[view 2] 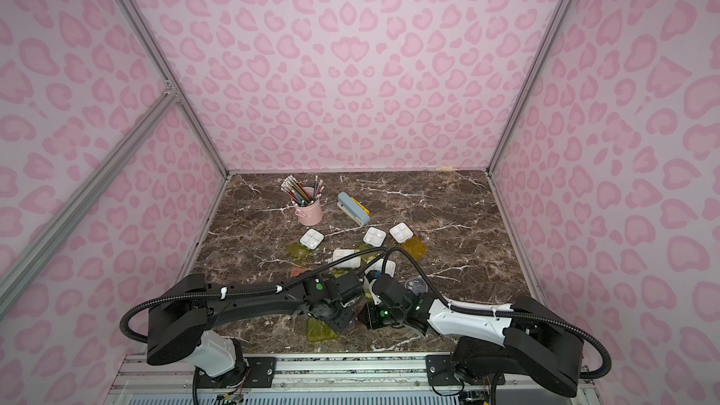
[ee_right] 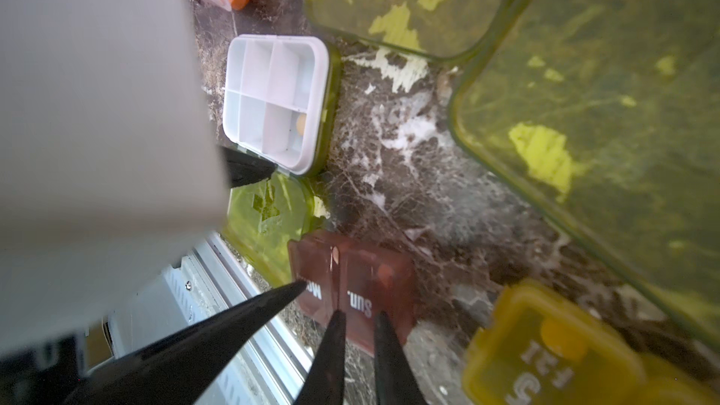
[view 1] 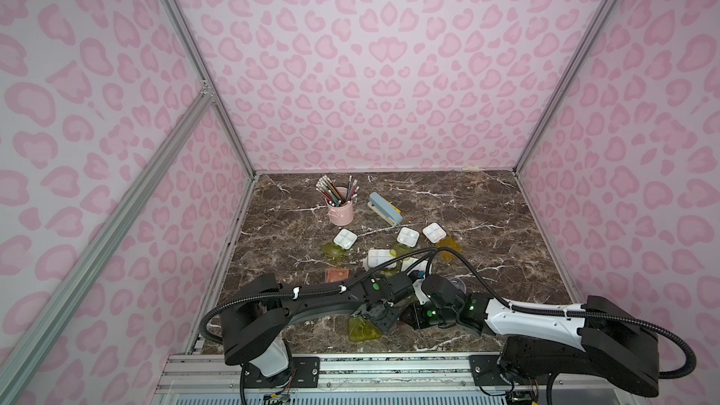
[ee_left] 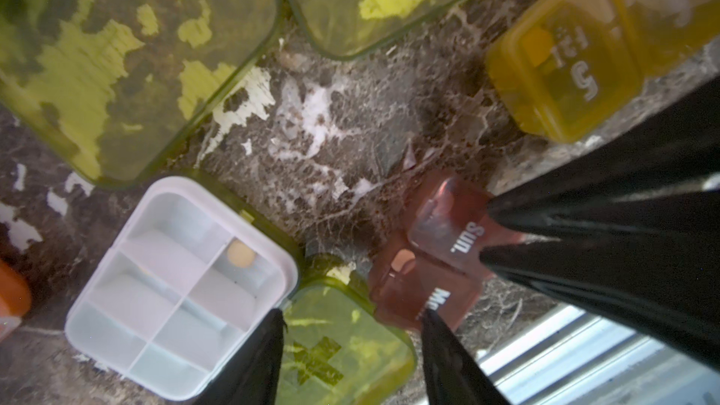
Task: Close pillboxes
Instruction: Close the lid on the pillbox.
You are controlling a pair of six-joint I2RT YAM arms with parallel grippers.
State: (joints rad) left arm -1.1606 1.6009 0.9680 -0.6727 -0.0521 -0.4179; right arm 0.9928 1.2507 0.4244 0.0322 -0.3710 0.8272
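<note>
Well beyond the left hand (ee_left: 352, 313) and to its left, three things are seen in a top view. They are a salmon pillbox (view 1: 338, 275), an open white tray (view 1: 345, 238) with its lime lid (view 1: 333, 251) folded out, and a pink pencil cup (view 1: 340, 210).

The left hand is set low near the front edge of the desk (view 1: 506, 235), its fingers (ee_left: 249, 368) spread. Between them a cross-marked lime-yellow lid (ee_left: 343, 356) lies flat and open, and nothing is gripped. The white divided tray (ee_left: 175, 286) hinged to that lid sits just beside one finger, and a tan pill (ee_left: 241, 255) is seen in one compartment. The other finger touches the "Mon" end of a brown pillbox (ee_right: 350, 266), which lies between the two hands.

The right hand (ee_right: 359, 313) is placed just to the right of the left hand. Its fingers (ee_right: 393, 360) are nearly pressed together, with the tips on the "Sun" flap of the brown pillbox. Whether the flap is pinched or only touched cannot be told. A yellow pillbox (ee_right: 545, 348) marked "Fri" is seen near this hand, its visible flap down.

Beyond the two hands a blue-grey stapler (view 1: 385, 208) is seen. A second white tray (view 1: 408, 236) lies open beyond the right hand. Further right, a third white tray (view 1: 434, 232) is seen with its amber lid (view 1: 448, 249) folded out. A round grey case (view 1: 457, 284) lies just beyond the right hand, partly hidden by the arm.
</note>
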